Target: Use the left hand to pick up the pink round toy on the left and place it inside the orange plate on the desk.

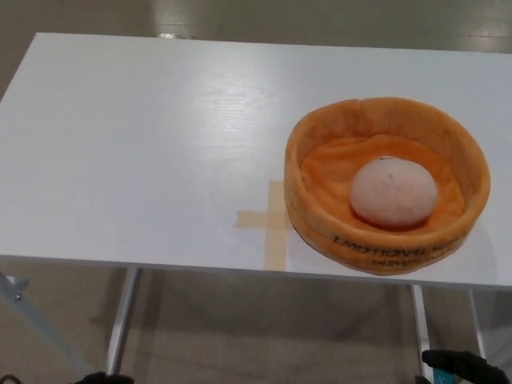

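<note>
Resting in orange plate (320,144), pink round toy (393,192).

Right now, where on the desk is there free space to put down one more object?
The whole left half of the white desk is bare, from its left edge to the tape cross. The far strip behind the orange plate is also free. The right side is crowded: the plate fills it, with the pink round toy inside.
</note>
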`<state>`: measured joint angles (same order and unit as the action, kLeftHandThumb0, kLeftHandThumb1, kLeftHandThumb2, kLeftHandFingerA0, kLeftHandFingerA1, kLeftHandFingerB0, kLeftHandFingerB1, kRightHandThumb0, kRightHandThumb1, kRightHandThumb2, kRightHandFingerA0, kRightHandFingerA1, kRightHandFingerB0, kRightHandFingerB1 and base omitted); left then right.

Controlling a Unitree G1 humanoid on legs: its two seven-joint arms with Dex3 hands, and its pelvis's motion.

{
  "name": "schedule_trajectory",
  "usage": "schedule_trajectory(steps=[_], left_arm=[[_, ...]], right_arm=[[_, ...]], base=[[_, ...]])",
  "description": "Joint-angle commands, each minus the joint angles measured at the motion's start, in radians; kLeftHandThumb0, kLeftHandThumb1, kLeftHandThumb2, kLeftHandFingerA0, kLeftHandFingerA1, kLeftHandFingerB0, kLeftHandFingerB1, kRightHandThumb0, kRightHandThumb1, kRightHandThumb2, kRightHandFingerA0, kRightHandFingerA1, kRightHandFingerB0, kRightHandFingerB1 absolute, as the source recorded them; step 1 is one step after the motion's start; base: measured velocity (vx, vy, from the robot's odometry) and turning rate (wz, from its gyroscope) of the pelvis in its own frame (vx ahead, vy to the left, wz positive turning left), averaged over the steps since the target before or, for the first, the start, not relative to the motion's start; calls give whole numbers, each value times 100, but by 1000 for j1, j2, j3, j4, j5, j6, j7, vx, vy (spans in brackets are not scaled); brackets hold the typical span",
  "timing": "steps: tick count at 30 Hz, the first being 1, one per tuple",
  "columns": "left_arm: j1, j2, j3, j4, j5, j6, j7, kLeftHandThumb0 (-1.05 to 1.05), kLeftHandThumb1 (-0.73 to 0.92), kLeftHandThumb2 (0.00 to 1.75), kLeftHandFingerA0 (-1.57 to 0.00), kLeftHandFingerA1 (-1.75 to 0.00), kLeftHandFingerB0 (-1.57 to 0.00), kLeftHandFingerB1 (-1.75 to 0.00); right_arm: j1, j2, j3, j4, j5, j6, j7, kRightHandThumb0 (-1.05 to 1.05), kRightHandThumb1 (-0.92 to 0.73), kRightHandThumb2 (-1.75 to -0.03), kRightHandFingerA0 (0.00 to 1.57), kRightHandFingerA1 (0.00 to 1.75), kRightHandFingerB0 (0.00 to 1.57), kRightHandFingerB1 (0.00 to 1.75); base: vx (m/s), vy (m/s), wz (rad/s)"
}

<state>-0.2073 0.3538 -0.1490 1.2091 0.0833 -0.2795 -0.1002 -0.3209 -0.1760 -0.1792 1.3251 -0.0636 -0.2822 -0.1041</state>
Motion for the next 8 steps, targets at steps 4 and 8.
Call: schedule_trajectory(steps=[4, 8], left_arm=[[-19, -19, 16, 75, 57, -15, 134, -72, 56, 90, -30, -47, -30, -45], [-22, -18, 15, 77, 66, -25, 137, -72, 56, 90, -29, -46, -31, -46]], right_arm=[[21, 10, 2, 0, 5, -16, 15, -34, -36, -85, 47, 93, 45, 91], [15, 12, -3, -1, 10, -9, 14, -34, -39, -82, 50, 92, 46, 89]], base=[[0, 0, 0], [0, 0, 0]])
